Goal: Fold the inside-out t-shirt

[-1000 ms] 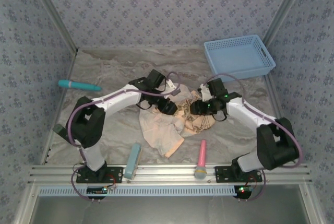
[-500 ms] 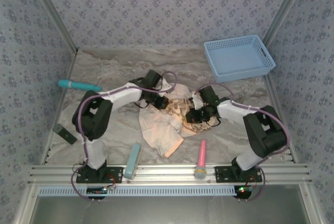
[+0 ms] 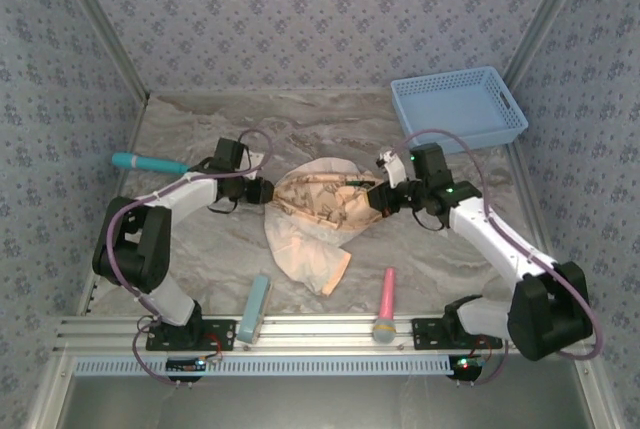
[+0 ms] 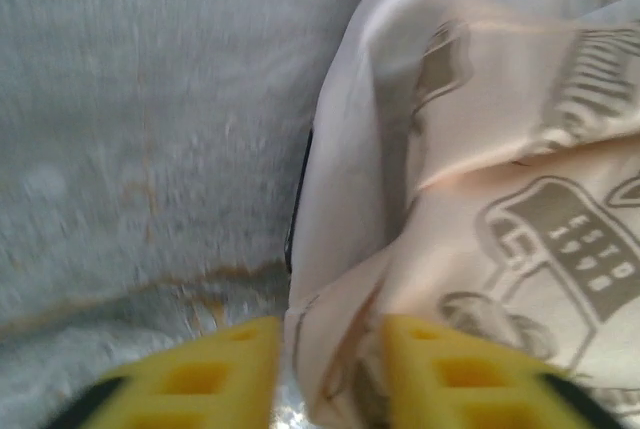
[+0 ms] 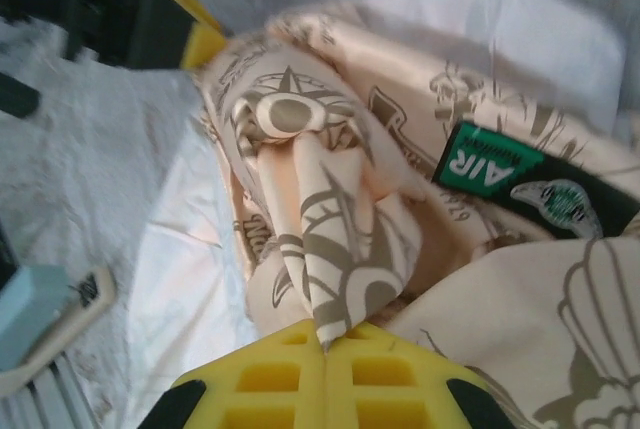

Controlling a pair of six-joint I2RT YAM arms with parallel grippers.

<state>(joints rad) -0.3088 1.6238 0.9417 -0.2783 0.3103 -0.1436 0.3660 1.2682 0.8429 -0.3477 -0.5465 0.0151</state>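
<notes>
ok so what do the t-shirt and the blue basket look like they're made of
The t-shirt: thin, soft knit cloth, probably cotton, matte; it bunches into loose folds and creases. The basket: rigid moulded plastic by the look, light blue with a smooth finish; its walls are an even grid of small holes.

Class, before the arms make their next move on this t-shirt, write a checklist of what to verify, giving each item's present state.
1. Right gripper pinches a fold of the t-shirt: ok.
2. Left gripper clamps the t-shirt lying between its fingers: not ok, the gripper is open.
3. The t-shirt spread flat on the table: not ok, bunched between the grippers.
4. Green label in sight: ok.
5. Pink tool apart from the t-shirt: ok.
</notes>
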